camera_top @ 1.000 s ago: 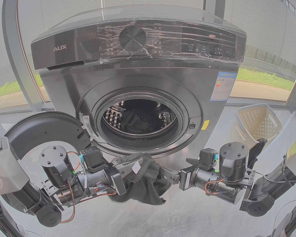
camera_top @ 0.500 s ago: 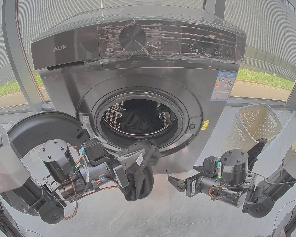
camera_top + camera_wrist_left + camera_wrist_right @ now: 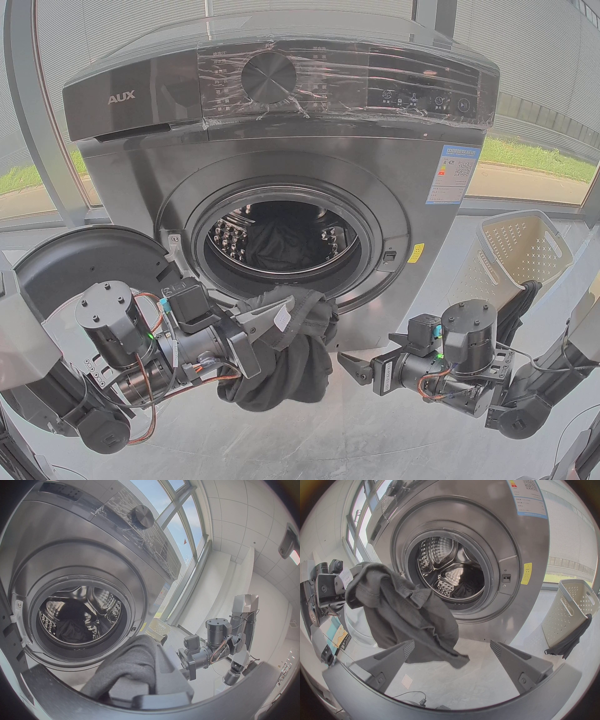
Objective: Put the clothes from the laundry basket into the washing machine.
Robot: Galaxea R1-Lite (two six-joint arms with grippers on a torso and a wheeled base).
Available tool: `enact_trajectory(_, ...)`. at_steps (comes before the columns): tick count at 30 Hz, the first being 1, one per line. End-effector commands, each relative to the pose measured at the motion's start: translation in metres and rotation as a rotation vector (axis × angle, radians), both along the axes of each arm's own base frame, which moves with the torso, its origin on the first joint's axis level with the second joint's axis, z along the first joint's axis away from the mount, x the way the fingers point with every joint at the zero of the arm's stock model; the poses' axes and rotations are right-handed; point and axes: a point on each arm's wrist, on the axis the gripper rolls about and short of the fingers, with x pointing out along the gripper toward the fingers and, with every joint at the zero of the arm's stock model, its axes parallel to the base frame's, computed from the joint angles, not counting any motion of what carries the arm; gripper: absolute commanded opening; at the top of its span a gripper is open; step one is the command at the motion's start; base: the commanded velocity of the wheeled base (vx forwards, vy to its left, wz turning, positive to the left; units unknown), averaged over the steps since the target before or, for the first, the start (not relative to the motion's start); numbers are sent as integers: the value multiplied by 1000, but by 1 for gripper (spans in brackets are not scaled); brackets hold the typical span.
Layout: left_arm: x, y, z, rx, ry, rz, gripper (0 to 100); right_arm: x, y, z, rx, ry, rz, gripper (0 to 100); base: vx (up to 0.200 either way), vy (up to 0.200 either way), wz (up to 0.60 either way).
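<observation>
My left pincer (image 3: 278,315) grips a dark garment (image 3: 294,372) just below the open mouth of the washing machine (image 3: 400,181), poised for loading; my right pincer (image 3: 450,647) gapes empty alongside, clear of the cloth.

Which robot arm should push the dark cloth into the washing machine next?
Left, most likely. The left gripper grips the dark cloth just below the washing machine and its open door hole. The right gripper hangs off to the side with open, empty jaws.
</observation>
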Motion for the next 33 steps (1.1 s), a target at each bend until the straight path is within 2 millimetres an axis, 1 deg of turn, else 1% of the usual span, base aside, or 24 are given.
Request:
enact_trajectory(1,0,0,0,-1,-1,-2,0,5,1,-1,2,-2,-10,100,0,0,0)
enact_trajectory(3,-1,0,1,-16,8,-5,0,12,5,-3,3,-5,-19,100,0,0,0)
enact_trajectory(5,-2,-1,2,-22,13,-9,0,14,6,-5,1,-3,-22,100,0,0,0)
enact_trajectory(6,-4,-2,3,-30,17,-17,0,21,8,-7,0,-4,-31,100,0,0,0)
enact_trajectory(13,-11,-1,2,-23,27,-52,0,41,18,-15,-4,-26,-44,100,0,0,0)
enact_trajectory(17,-11,-1,0,-14,30,-93,0,44,20,-18,-6,-23,-44,100,0,0,0)
enact_trajectory(19,-8,-1,-2,-8,30,-99,0,44,19,-18,-5,-25,-46,100,0,0,0)
enact_trajectory(21,-3,-4,-2,-10,26,-87,0,44,17,-17,-6,-26,-51,100,0,0,0)
enact_trajectory(24,-1,-5,0,-13,15,-80,0,42,15,-16,-8,-24,-51,100,0,0,0)
enact_trajectory(29,1,-5,-3,16,3,10,0,37,11,-11,-7,-29,-49,100,0,0,0)
enact_trajectory(31,0,-3,-4,28,1,17,0,35,9,-9,-6,-32,-50,100,0,0,0)
enact_trajectory(33,-2,-3,-2,23,-9,6,0,36,6,-10,-14,-31,-55,100,0,0,0)
